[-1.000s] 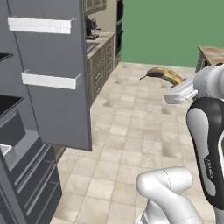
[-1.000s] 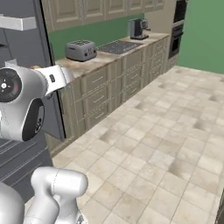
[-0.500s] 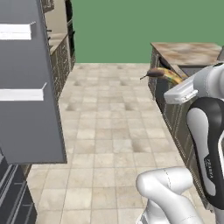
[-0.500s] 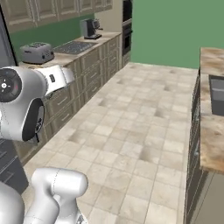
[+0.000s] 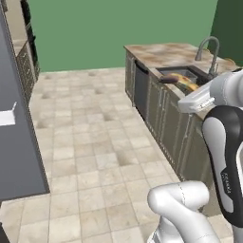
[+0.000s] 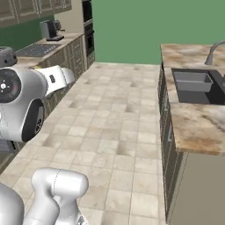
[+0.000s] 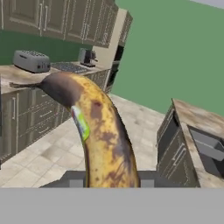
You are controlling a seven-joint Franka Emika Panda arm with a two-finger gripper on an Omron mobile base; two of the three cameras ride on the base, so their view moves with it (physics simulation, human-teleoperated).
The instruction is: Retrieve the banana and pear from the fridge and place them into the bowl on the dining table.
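Note:
My gripper (image 5: pixel 190 88) is shut on the banana (image 5: pixel 178 79), a curved yellow fruit mottled with brown, with a dark tip. It is held in the air in front of the arm, over the edge of the sink counter as seen from the left base view. In the hand view the banana (image 7: pixel 103 135) rises from between the fingertips (image 7: pixel 70 179), dark end up, with a small green sticker on its side. One open door of the dark grey fridge (image 5: pixel 19 156) stands at the far left. The pear, the bowl and the dining table are out of view.
A stone-topped island (image 6: pixel 193 118) with a sink (image 6: pixel 195 83) and a faucet (image 5: pixel 209 50) runs along the right. Beige cabinets with a toaster (image 7: pixel 29 60) and a coffee machine (image 6: pixel 49 30) line the left. Tiled floor (image 5: pixel 90 123) lies open between them, up to a green wall.
The whole picture has swung: the base has turned, so the fridge slid off to the left and the sink island came in on the right. The banana stays in the shut gripper.

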